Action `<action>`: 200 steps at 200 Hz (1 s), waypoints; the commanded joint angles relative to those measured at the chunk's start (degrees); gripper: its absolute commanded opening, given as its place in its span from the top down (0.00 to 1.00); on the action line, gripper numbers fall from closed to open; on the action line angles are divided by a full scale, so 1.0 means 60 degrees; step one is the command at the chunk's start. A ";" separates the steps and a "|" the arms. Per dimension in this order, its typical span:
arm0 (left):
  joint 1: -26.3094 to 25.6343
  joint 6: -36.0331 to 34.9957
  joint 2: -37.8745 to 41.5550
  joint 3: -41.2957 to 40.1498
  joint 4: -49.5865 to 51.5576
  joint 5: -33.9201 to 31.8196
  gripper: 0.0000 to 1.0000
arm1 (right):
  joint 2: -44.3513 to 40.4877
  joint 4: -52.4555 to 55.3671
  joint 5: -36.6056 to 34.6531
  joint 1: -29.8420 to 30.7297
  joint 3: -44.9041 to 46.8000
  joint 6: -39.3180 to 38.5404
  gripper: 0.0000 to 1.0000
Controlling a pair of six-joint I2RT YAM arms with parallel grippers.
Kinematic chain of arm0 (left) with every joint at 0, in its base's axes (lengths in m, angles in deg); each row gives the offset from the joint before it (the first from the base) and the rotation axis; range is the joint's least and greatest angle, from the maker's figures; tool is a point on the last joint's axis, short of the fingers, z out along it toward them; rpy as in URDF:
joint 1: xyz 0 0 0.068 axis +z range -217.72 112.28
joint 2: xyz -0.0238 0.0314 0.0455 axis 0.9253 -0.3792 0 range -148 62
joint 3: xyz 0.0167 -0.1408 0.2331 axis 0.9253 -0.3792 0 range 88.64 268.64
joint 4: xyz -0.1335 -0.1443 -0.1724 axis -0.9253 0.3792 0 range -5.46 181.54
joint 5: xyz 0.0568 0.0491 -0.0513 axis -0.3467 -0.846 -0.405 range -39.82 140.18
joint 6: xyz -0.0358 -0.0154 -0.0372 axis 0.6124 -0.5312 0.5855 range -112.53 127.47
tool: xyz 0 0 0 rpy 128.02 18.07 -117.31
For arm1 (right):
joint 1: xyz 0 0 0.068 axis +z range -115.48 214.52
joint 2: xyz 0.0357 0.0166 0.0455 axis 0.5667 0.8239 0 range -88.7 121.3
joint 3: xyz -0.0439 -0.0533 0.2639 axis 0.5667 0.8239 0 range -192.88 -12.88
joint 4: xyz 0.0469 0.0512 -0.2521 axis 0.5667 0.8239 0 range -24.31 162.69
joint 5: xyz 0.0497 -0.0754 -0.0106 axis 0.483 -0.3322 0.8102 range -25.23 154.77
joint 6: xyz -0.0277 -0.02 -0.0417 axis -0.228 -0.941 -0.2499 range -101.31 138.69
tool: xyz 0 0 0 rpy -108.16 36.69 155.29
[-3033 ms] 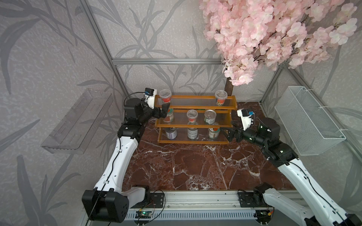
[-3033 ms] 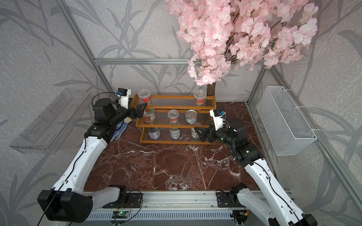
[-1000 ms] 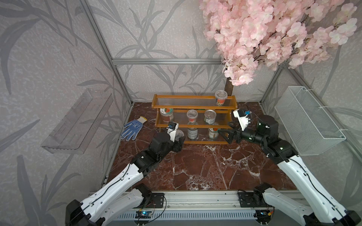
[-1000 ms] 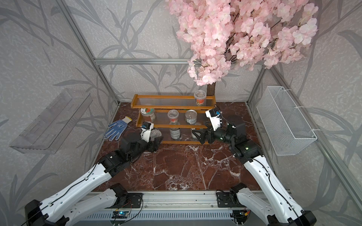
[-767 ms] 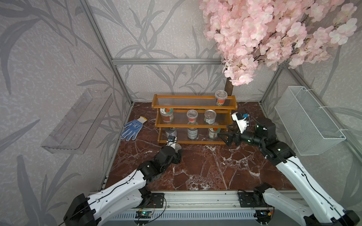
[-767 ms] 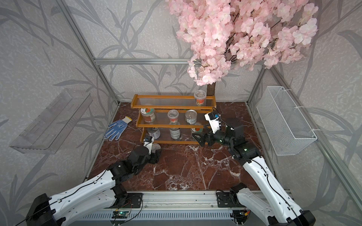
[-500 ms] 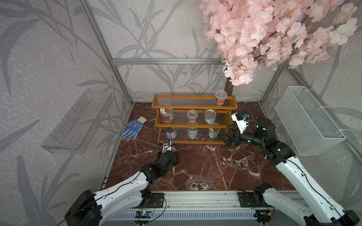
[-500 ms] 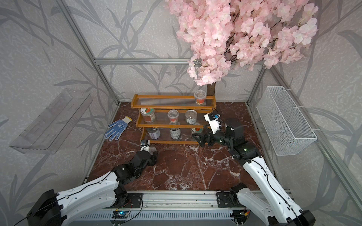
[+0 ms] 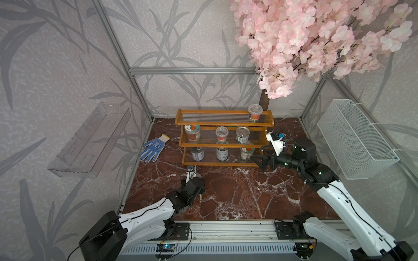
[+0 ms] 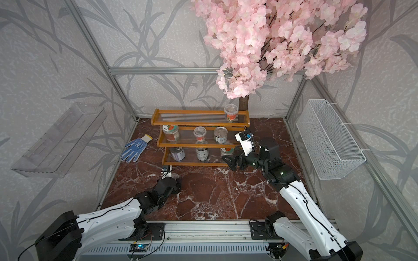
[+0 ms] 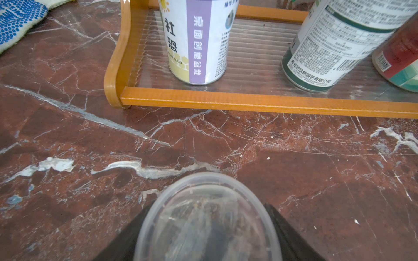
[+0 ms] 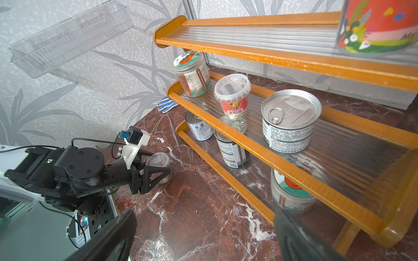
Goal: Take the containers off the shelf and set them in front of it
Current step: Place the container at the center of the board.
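Flanking a clear cup (image 11: pixel 208 219), left fingers (image 11: pixel 288 228) sit before the shelf (image 11: pixel 226 102)

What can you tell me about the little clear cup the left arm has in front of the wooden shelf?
The cup is small, round, clear plastic, with a clear snap-on lid and some colour low on its side. It stands roughly upright between the black fingers of the left pincer, which are at its sides. It is low over the marble top, before the left end of the shelf, clear of it; whether it rests there I cannot tell.
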 commanded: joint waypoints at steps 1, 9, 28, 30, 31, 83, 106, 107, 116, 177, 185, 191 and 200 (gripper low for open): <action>-0.0041 0.0084 -0.0099 -0.0086 -0.0335 0.0038 0.25 | -0.0006 -0.0203 0.0004 -0.0032 0.0091 -0.0143 0.01; -0.0047 0.0073 -0.0101 -0.0103 -0.0367 0.0055 0.25 | -0.0006 -0.0205 -0.0011 -0.0027 0.0103 -0.0143 0.01; -0.0050 0.0050 -0.0044 -0.0081 -0.0303 0.0083 0.18 | 0.0008 -0.0211 -0.0011 -0.0030 0.0120 -0.0165 0.01; -0.0049 0.0050 -0.0045 -0.0086 -0.0301 0.0091 0.18 | 0.0008 -0.0212 -0.0011 -0.0022 0.0120 -0.0173 0.01; -0.0051 0.0050 -0.0043 -0.0087 -0.0300 0.0095 0.17 | 0.0016 -0.0212 -0.0011 -0.0021 0.0120 -0.0175 0.01; -0.0045 -0.0009 0.0096 -0.0073 -0.0210 0.0100 0.13 | 0.0030 -0.0301 -0.0112 -0.0030 0.0178 -0.0167 0.01; -0.0046 -0.0164 0.0135 -0.0117 -0.0468 -0.0013 0.16 | -0.0006 -0.0316 -0.0201 -0.0022 0.0222 -0.0189 0.01; -0.0049 -0.0174 0.0142 -0.0117 -0.0479 -0.0015 0.16 | -0.0006 -0.0323 -0.0209 -0.0021 0.0222 -0.0197 0.01; -0.0038 -0.0225 0.0138 -0.0115 -0.0559 -0.0112 0.17 | -0.0006 -0.0330 -0.0231 -0.0025 0.0237 -0.0205 0.01; -0.0017 -0.0151 -0.0385 0.0059 -0.0720 -0.0413 0.25 | -0.0005 -0.0486 -0.0356 -0.0026 0.0346 -0.0189 0.01; -0.0015 -0.0206 -0.0435 0.0082 -0.0772 -0.0456 0.25 | -0.0006 -0.0489 -0.0381 -0.0031 0.0354 -0.0190 0.01; -0.0023 -0.0227 -0.0457 0.0089 -0.0826 -0.0488 0.25 | -0.0006 -0.0489 -0.0403 -0.0033 0.0368 -0.0205 0.01; 0.0007 -0.0280 -0.0519 0.0117 -0.0910 -0.0542 0.25 | -0.0006 -0.0476 -0.0421 -0.0026 0.0369 -0.0216 0.01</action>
